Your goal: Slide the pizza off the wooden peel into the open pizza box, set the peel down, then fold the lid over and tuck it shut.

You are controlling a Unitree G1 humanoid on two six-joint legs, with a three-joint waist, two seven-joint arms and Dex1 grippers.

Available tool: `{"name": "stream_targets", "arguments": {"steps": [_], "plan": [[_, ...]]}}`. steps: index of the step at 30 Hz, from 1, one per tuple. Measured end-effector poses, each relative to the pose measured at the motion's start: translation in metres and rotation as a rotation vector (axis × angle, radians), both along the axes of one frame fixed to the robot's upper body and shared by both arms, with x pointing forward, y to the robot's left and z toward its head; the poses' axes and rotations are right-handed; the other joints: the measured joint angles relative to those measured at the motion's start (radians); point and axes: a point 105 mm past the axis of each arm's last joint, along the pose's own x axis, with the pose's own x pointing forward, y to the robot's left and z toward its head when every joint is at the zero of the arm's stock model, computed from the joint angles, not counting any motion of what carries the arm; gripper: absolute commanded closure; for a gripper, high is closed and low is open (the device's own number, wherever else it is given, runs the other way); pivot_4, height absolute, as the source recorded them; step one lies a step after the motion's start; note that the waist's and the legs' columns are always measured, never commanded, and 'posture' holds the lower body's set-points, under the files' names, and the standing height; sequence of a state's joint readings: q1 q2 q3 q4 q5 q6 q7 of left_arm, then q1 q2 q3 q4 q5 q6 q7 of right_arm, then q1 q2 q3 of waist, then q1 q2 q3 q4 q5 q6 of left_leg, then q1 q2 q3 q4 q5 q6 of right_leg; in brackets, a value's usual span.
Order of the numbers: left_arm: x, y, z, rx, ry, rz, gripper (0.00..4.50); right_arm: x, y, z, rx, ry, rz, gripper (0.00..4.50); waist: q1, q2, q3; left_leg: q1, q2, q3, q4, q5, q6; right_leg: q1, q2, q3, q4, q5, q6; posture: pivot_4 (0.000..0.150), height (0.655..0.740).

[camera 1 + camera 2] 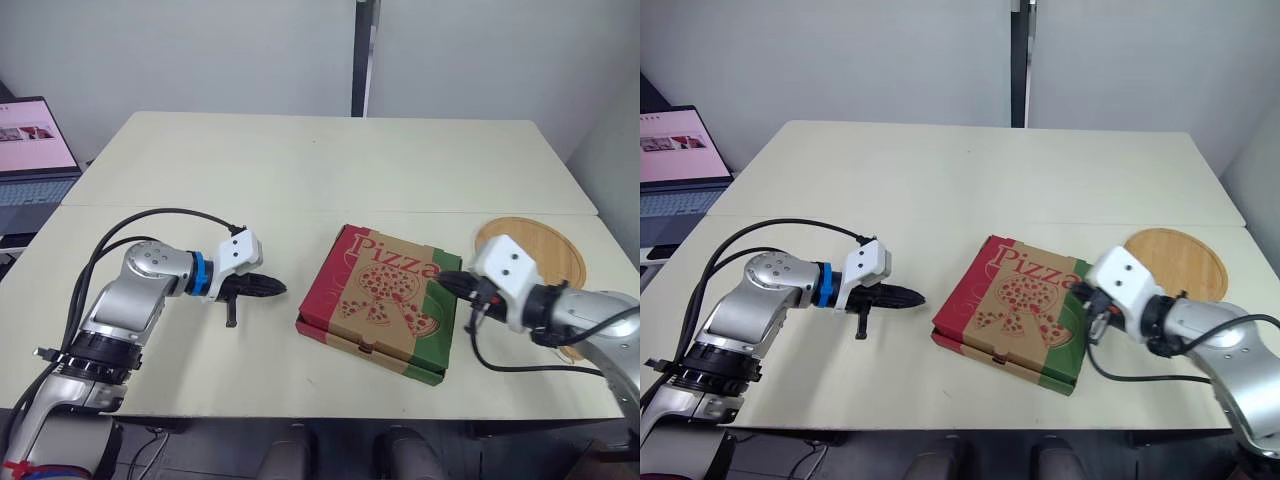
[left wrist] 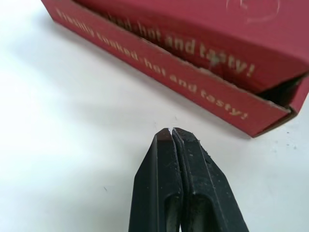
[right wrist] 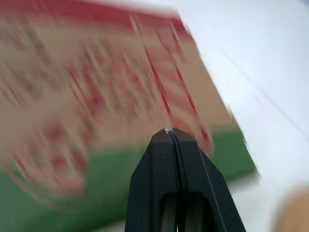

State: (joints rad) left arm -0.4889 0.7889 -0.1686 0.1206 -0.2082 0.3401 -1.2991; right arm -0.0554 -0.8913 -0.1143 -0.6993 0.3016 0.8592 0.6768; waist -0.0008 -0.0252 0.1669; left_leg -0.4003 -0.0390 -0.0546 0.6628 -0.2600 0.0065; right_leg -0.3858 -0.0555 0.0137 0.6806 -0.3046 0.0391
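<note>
The pizza box [image 1: 385,300] lies on the table with its lid folded down, printed "Pizza" on top; its red side wall [image 2: 183,72] faces my left arm. The round wooden peel [image 1: 545,250] rests flat on the table to the right of the box, with no pizza on it. My left gripper [image 1: 275,288] is shut and hovers just left of the box, a small gap away. My right gripper [image 1: 448,281] is shut, its tip over the box's right green edge [image 3: 96,193].
A laptop [image 1: 35,150] with a lit screen sits at the far left beside the table. A dark vertical post [image 1: 365,55] stands behind the table. The table's far half [image 1: 320,160] is bare cream surface.
</note>
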Motion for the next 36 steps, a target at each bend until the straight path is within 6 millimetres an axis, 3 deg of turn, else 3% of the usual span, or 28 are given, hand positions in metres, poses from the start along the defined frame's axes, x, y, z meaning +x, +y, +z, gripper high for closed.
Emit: {"name": "stream_targets", "arguments": {"steps": [4, 10, 14, 23, 30, 36], "plan": [[-0.008, -0.013, -0.007, -0.024, 0.022, -0.027, 4.5, 0.004, -0.02, -0.018, -0.1, 0.015, -0.073, 4.48, -0.005, 0.0, 0.0, 0.001, 0.0, 0.001, 0.0, 0.0, 0.0, 0.0, 0.0, 0.001, 0.001, 0.0, 0.0, 0.15, 0.7318], [-0.021, -0.023, -0.017, -0.027, 0.058, -0.042, 4.5, 0.017, -0.015, -0.045, -0.106, 0.048, -0.098, 4.48, -0.007, 0.0, 0.0, 0.0, 0.0, 0.001, 0.0, 0.0, 0.0, 0.0, 0.0, 0.001, 0.001, 0.0, 0.0, 0.15, 0.7318], [-0.027, -0.028, -0.019, -0.027, 0.073, -0.043, 4.5, 0.036, -0.005, -0.04, -0.067, 0.012, -0.087, 4.48, -0.005, 0.0, 0.0, 0.0, 0.0, 0.001, 0.0, 0.0, 0.0, 0.0, 0.0, 0.001, 0.0, 0.0, 0.0, 0.15, 0.7318], [-0.037, -0.046, -0.017, -0.068, 0.105, -0.054, 4.5, 0.07, -0.005, -0.024, -0.051, -0.027, -0.097, 4.48, -0.005, 0.001, 0.0, 0.0, 0.0, 0.001, 0.0, 0.0, 0.0, 0.0, 0.0, 0.001, 0.001, 0.0, 0.0, 0.15, 0.7318], [-0.038, -0.046, -0.017, -0.067, 0.099, -0.045, 4.5, 0.071, -0.009, -0.028, -0.082, 0.006, -0.106, 4.48, -0.004, 0.001, 0.0, 0.0, 0.0, 0.001, 0.0, 0.0, 0.0, 0.0, 0.0, 0.001, 0.001, 0.0, 0.0, 0.15, 0.7318], [-0.034, -0.034, -0.012, -0.044, 0.062, -0.013, 4.5, 0.056, -0.018, -0.027, -0.086, 0.002, -0.184, 4.48, -0.002, 0.001, 0.0, 0.0, 0.0, 0.001, 0.0, 0.0, 0.0, -0.001, 0.0, 0.001, 0.0, 0.0, 0.0, 0.15, 0.7318]]}}
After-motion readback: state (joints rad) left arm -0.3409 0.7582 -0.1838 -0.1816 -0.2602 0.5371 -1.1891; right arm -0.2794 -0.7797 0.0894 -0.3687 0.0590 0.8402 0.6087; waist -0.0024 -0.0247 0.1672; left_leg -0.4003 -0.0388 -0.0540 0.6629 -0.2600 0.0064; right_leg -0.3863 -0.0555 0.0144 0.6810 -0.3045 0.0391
